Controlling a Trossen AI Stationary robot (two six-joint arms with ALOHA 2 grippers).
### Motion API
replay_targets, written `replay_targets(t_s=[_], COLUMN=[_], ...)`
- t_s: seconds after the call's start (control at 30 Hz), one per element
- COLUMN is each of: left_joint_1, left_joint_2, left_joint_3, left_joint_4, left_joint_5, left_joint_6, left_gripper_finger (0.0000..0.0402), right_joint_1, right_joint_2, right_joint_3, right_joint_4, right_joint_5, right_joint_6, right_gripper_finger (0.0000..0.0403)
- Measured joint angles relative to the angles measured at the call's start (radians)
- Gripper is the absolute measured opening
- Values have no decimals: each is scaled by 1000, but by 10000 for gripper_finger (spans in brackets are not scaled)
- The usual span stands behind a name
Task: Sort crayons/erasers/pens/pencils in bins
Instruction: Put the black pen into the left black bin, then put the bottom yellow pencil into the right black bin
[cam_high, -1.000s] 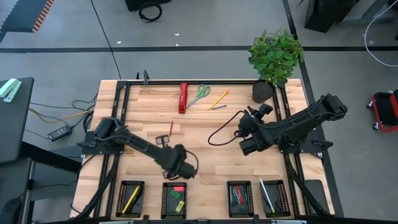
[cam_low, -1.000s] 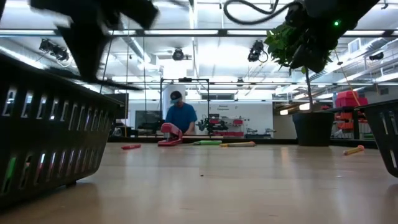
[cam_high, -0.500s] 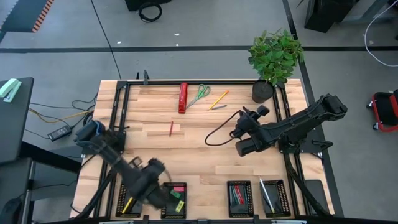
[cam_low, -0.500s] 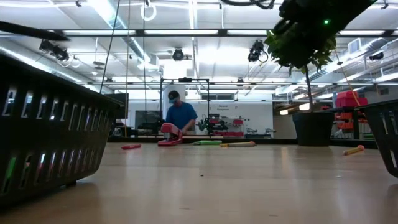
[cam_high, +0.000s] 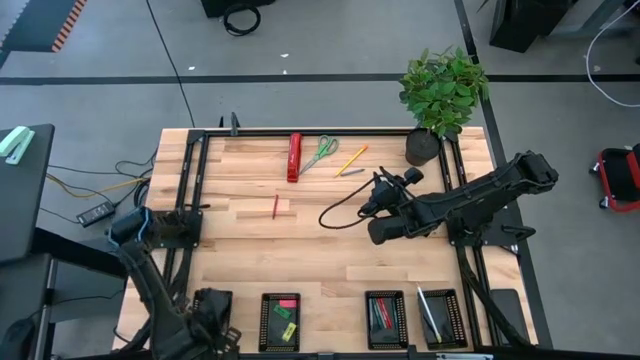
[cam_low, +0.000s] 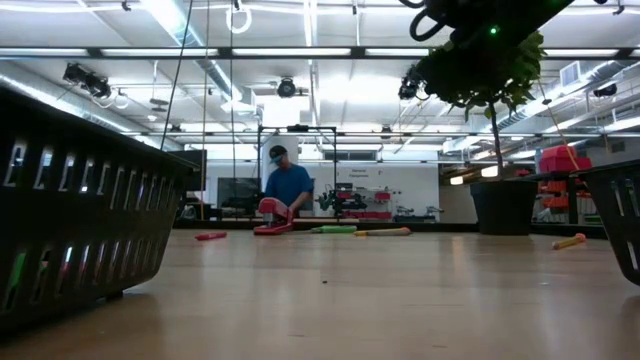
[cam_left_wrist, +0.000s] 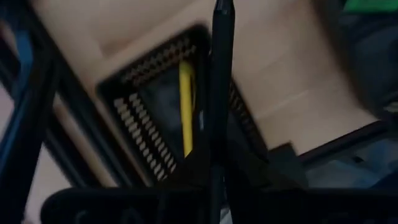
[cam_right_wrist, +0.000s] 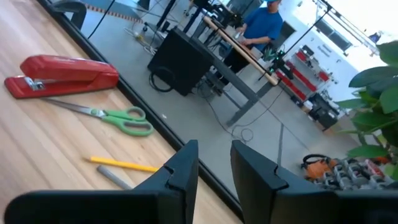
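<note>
My left gripper (cam_high: 205, 325) hangs over the leftmost of the black bins (cam_left_wrist: 155, 93) at the near left corner, shut on a black pen (cam_left_wrist: 219, 74). A yellow pen (cam_left_wrist: 185, 106) lies in that bin. The second bin (cam_high: 281, 320) holds erasers, the third bin (cam_high: 384, 318) red crayons, the fourth bin (cam_high: 436, 315) a pale stick. A red crayon (cam_high: 276, 207) lies mid-table. A yellow pencil (cam_high: 352, 159) and a grey stick (cam_high: 350, 172) lie near the far edge. My right gripper (cam_right_wrist: 214, 155) is open above the table's right half, with nothing between its fingers. My left gripper pinches the black pen between its two fingers, coming from above and pointing down. The place of the hold (cam_left_wrist: 214, 168) is lost in the dark of the fingers. The pen's free end (cam_left_wrist: 222, 12) sticks out past them, clear above the bin, in line with the yellow pen below.
A red stapler (cam_high: 294, 157) and green-handled scissors (cam_high: 320, 153) lie at the far edge, and a potted plant (cam_high: 443, 95) stands at the far right corner. A black cable (cam_high: 335, 215) loops off the right arm over the table. A person works at a bench (cam_low: 285, 190) beyond the table.
My left gripper has swung from the near middle of the table toward the near left corner and now hangs over the leftmost bin; its wrist has rolled on the way. My right gripper has drifted a little toward the table's left and turned.
</note>
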Motion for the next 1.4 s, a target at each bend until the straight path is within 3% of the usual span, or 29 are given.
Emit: replay_targets(t_s=[0.17,0.43,0.73,1.03,1.17,1.27,1.4], left_joint_1=[-15,-55,-51,-58,-46,-18,49], left_joint_2=[45,65,65,65,65,65,53], left_joint_3=[0,0,0,0,0,0,0], left_joint_4=[5,0,-13,-54,-95,-147,-142], left_joint_5=[99,90,47,46,47,19,-114], left_joint_6=[-46,-57,-49,-47,-45,-24,105], left_gripper_finger=[37,30,66,57,71,90,116], right_joint_1=[-1,-7,-14,-14,-14,-15,-15], right_joint_2=[0,0,0,0,0,0,0], right_joint_3=[0,0,0,1,1,1,1], right_joint_4=[0,0,7,7,7,9,36], right_joint_5=[-10,-2,1,1,1,1,1], right_joint_6=[31,24,23,23,23,23,31], right_gripper_finger=[102,102,102,102,102,102,102])
